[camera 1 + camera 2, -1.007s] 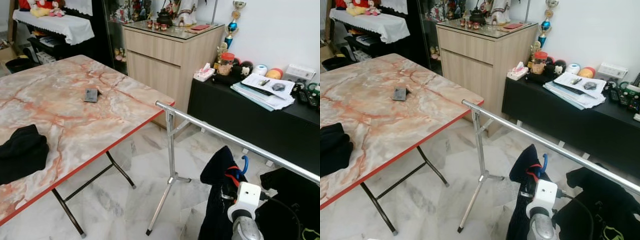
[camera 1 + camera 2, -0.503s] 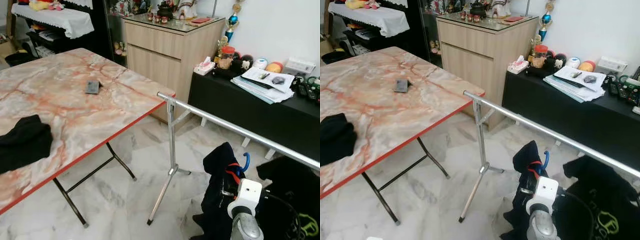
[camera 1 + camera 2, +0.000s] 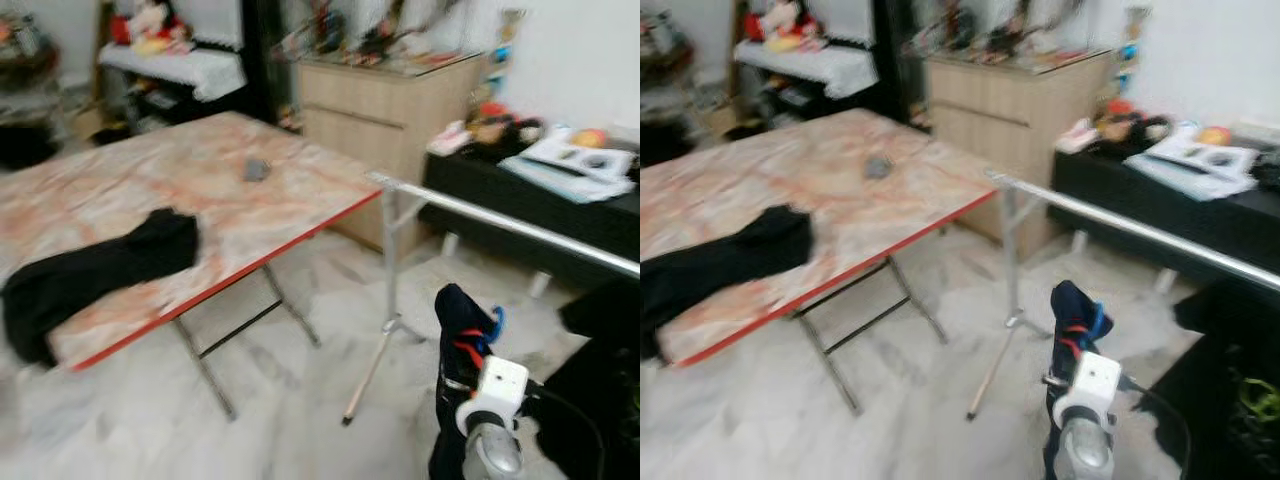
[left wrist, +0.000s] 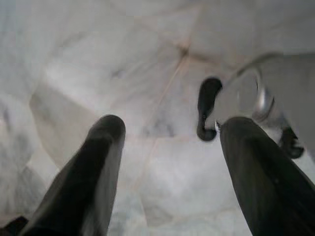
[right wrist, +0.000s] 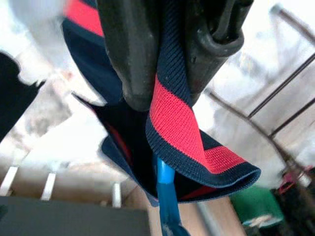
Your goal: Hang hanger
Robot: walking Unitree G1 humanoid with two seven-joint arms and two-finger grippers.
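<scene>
Navy fabric with a red stripe, that's the garment (image 5: 172, 113) pinched tight between the two black fingers (image 5: 128, 54) of the right tool (image 5: 165, 73), collar area by the look of it. A blue hanger (image 5: 165, 196) sits inside the garment, its hook poking out as a bit of blue at the top (image 3: 497, 318). The whole bundle hangs off the right tool (image 3: 462, 352), just below and in front of the silver rail (image 3: 500, 222), not touching it.

The rail is part of a clothes rack with a splayed metal leg (image 3: 385, 300) planted on the pale marble floor (image 3: 890, 420). More dark clothes (image 3: 600, 400) hang under the rail's far stretch, to the right of the garment.

Left of the rail's end is the marble-pattern counter (image 3: 150, 190) with a red edge, carrying a black cloth (image 3: 100, 270) near its front and a small dark thing (image 3: 257, 170) further back. Behind the rail: a wooden cabinet (image 3: 390, 100) and a low black unit (image 3: 540, 205) stacked with papers (image 3: 575, 160).

The left tool (image 4: 167, 147) points down at the floor, fingers (image 4: 88, 172) spread wide apart, holding nothing. Head views are pretty blurry.
</scene>
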